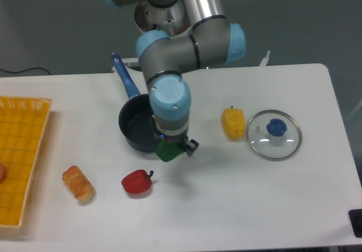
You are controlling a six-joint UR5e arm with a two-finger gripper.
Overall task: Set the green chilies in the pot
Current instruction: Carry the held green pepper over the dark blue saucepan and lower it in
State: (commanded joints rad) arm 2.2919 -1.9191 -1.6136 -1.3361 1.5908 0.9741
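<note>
The green chilies [167,151], a glossy bright-green chunky toy pepper, is held in my gripper [172,149], just in front of the pot's near right rim and above the table. The gripper is shut on it; the wrist hides most of the fingers. The pot [136,126] is a small dark saucepan with a long blue handle [125,77] pointing to the back. Its inside looks empty.
A red pepper [137,182] lies in front of the pot. A yellow pepper [233,123] and a glass lid with a blue knob [274,134] lie to the right. A bread roll [78,184] and a yellow basket [22,156] are at the left.
</note>
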